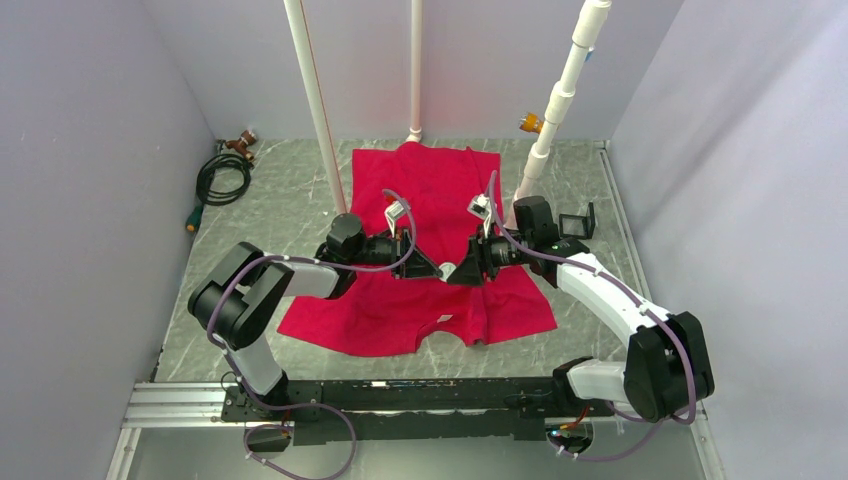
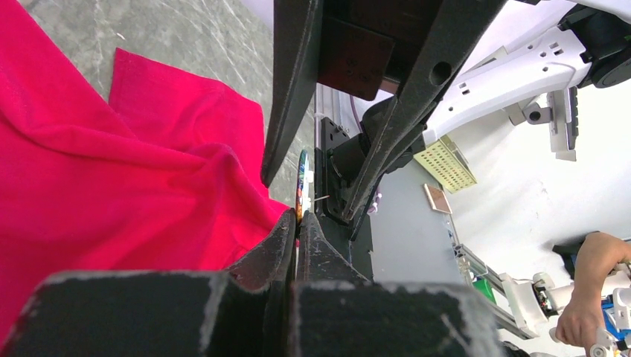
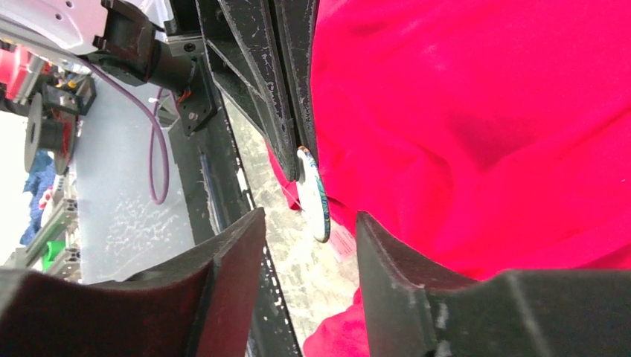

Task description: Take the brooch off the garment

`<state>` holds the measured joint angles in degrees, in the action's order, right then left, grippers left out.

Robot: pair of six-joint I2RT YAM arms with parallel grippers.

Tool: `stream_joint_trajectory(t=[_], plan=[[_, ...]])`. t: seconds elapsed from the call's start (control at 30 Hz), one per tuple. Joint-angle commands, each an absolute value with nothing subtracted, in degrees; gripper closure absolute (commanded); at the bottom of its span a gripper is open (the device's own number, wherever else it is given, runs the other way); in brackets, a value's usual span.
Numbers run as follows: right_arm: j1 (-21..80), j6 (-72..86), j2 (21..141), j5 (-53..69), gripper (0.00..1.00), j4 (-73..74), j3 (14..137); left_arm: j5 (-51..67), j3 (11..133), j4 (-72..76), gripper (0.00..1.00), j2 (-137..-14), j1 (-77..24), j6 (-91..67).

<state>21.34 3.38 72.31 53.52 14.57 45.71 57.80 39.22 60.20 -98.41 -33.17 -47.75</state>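
The garment [image 1: 430,190], a bright red T-shirt, lies spread on the table, its middle below the two grippers. My left gripper [image 1: 437,270] is shut on the brooch [image 1: 447,268], a small round disc with a pale face. In the left wrist view the brooch [image 2: 301,178] stands edge-on just past my shut left gripper [image 2: 299,222], beside the shirt [image 2: 111,186]. My right gripper [image 3: 309,230] is open, facing the left one, and the brooch [image 3: 312,195] hangs just ahead of its gap above the shirt [image 3: 484,111]. The brooch is clear of the cloth.
White pipes [image 1: 315,110] stand upright at the back, one jointed pipe [image 1: 555,110] at the right. A coiled black hose [image 1: 222,175] lies back left. A small black frame [image 1: 575,224] stands by the right arm. Grey walls enclose the table on three sides.
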Motion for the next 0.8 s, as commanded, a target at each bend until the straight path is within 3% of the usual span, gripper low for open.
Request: stream_joint_trajectory(t=[0.0,0.43,0.77], plan=[[21.2,3.6,70.9,52.9,0.47,12.8,47.8,58.7,39.3,64.1,1.0,-96.4,-33.0,-48.8],[22.3,6.1,73.0,47.5,0.57,11.1,48.6,58.4,39.4,65.0,1.0,-97.1,-32.9,-49.6],[22.3,8.4,73.7,48.2,0.51,9.6,49.4,58.1,39.2,64.9,1.0,-96.9,-33.0,-49.5]])
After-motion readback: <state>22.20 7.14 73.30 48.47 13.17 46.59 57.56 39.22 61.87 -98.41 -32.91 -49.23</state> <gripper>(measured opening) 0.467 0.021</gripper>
